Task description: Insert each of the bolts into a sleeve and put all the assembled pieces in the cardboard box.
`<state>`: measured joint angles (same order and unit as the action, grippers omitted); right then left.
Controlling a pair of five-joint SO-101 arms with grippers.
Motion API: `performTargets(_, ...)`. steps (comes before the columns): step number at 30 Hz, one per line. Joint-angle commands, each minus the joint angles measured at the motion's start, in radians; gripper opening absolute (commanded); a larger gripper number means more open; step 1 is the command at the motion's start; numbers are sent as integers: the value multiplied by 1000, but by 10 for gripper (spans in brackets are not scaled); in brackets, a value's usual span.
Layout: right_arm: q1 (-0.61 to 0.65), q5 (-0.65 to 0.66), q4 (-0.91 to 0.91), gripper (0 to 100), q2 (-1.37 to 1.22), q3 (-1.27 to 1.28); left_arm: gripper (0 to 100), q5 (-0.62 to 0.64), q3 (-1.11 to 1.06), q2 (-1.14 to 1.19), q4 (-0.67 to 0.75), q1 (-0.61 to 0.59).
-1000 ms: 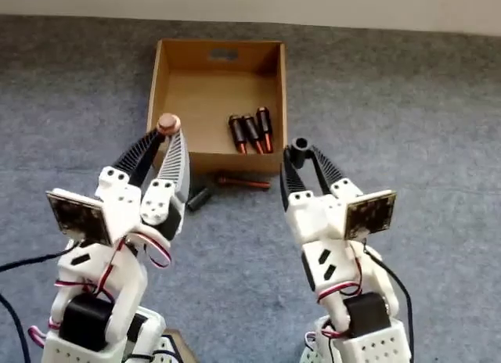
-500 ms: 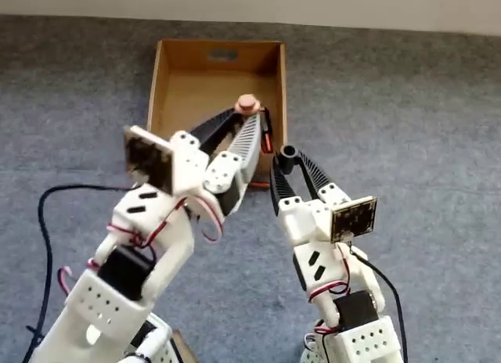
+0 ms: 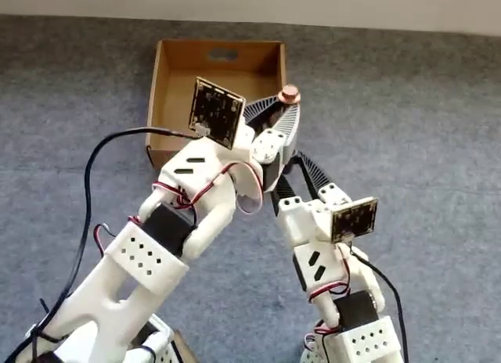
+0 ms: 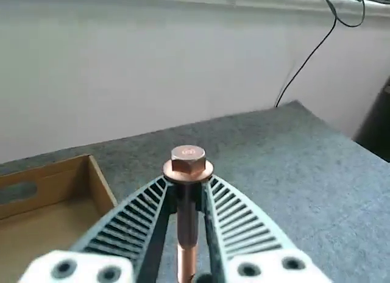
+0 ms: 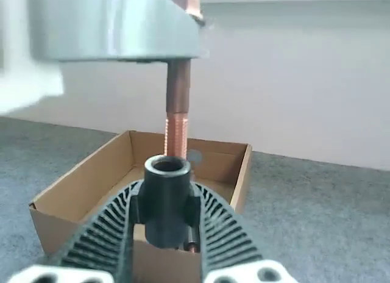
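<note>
My left gripper [image 3: 286, 105] is shut on a copper bolt [image 3: 290, 94], held head up with the shaft hanging down between the fingers [image 4: 234, 213]. The bolt head [image 4: 187, 161] sits just above the fingertips. My right gripper [image 5: 166, 210] is shut on a black sleeve [image 5: 166, 197], held upright with its bore facing up. The bolt's threaded tip [image 5: 176, 139] hangs right at the sleeve's opening, roughly in line with it. In the high view the left gripper covers the sleeve and the right gripper's [image 3: 296, 169] tips. The cardboard box [image 3: 156, 81] lies just behind both grippers.
The left arm [image 3: 196, 199] stretches diagonally over the box's near right corner and hides much of its floor. Grey carpet [image 3: 407, 105] lies open to the right of the box. A pale wall [image 5: 304, 69] stands behind the box.
The left arm has swung to the right across the box with the bolt, bringing it over the sleeve. The right gripper shifted slightly left early on, then stayed put.
</note>
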<state>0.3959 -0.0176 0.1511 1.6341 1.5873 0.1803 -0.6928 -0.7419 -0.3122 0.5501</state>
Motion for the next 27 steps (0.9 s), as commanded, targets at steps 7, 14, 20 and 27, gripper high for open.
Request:
performTargets(7,4,8,-21,7,10,-10,9,9,48,-24,21,16)
performTargets(14,5,8,-21,7,10,-10,9,6,101,-22,34,71)
performTargets(20,5,8,-19,7,10,-8,9,6,99,-24,8,93)
performTargets(27,5,8,-19,7,10,-8,9,5,97,-31,-115,85)
